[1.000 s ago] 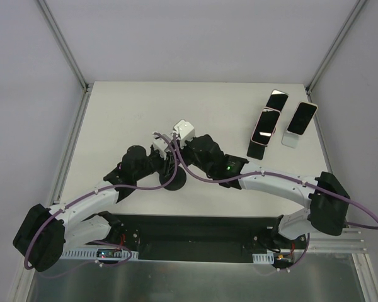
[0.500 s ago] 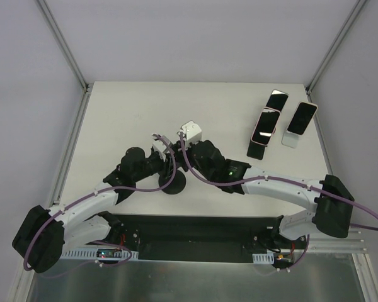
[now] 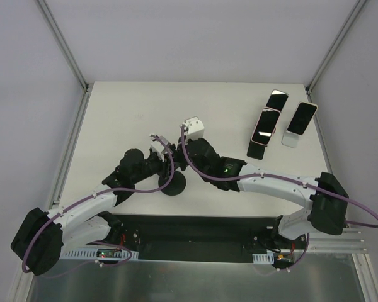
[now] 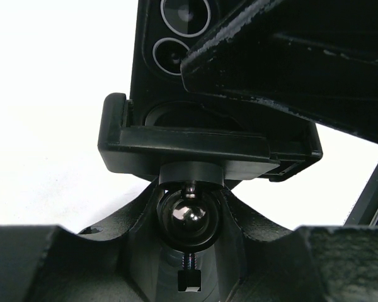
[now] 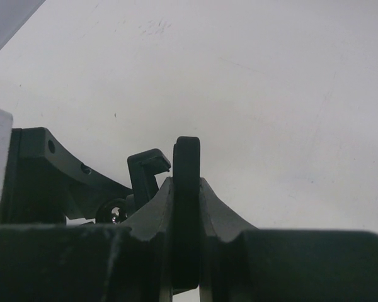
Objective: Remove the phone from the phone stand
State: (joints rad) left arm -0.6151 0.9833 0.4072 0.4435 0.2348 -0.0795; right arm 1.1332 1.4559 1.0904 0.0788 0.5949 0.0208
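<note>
Three other phones [image 3: 264, 129] sit well off at the far right. Left gripper [image 4: 188, 264] clamps the phone stand [image 4: 176, 141] at its neck; right gripper [image 5: 186, 201] pinches the phone [image 4: 145, 56], which is just out of the cradle.

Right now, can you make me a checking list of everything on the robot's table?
Surface: white table, faint scuffs.
Job's things: black phone upright, just clear of the phone stand cradle.
Clutter: three other phones propped at the far right.
Grippers: right gripper shut on the phone; left gripper gripping the stand's neck.
Cables: purple cables along both arms.
Surroundings: grey walls, metal frame.
</note>
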